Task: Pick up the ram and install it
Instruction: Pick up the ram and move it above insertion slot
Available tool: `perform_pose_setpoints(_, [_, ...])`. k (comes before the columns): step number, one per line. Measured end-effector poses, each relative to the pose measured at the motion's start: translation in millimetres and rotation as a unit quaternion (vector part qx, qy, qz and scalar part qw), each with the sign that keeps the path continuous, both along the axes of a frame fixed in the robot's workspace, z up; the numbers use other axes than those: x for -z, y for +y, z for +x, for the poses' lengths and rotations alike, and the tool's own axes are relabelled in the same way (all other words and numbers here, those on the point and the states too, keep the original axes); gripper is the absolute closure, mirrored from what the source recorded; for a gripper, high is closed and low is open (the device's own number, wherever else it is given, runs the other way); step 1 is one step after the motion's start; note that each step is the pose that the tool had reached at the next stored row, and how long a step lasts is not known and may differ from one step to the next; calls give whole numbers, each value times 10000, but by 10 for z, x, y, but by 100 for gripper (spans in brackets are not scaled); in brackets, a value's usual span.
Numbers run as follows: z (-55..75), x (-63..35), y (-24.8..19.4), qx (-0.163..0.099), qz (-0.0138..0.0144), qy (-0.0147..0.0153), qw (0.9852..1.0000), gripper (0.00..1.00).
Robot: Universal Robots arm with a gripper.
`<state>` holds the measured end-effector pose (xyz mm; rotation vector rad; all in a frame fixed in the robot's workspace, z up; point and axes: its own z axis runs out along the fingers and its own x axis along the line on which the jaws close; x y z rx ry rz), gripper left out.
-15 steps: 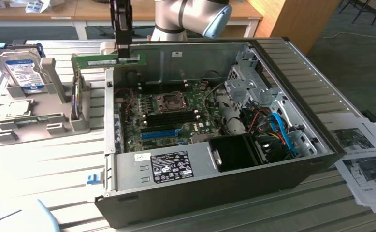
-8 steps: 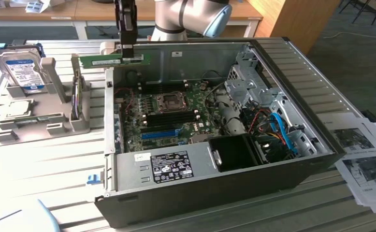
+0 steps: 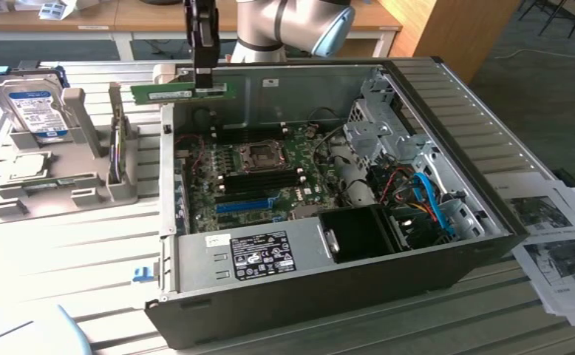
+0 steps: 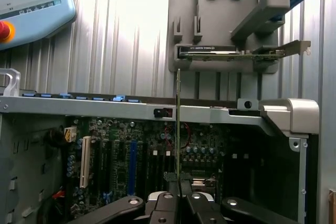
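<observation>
My gripper (image 3: 205,87) is shut on the ram (image 3: 166,92), a thin green stick held level in the air above the back wall of the open computer case (image 3: 465,255), towards the exterior view's left. In the wrist view the ram (image 4: 179,119) appears edge-on as a thin line rising from between the closed fingers of the gripper (image 4: 179,182). Below it lies the motherboard (image 3: 307,194) with its black memory slots (image 3: 264,179) beside the processor socket. The stick hangs clear of the board.
A grey parts rack (image 3: 60,188) stands at the exterior view's left with a silver, blue-labelled hard drive (image 3: 31,107) upright in it. A blue slot (image 3: 243,204) lies on the board. Papers (image 3: 559,244) lie at the right. A teach pendant (image 4: 31,1) rests at the near left.
</observation>
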<state>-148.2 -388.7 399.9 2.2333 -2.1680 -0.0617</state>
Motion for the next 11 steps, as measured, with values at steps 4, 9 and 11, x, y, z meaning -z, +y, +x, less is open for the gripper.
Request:
perform_pose_setpoints(4, [39, 0, 0, 0, 0, 0, 10000, 89])
perform_pose_setpoints(9, [85, 0, 0, 0, 0, 0, 10000, 89])
perform_pose_setpoints(11, [103, 0, 0, 0, 0, 0, 10000, 89])
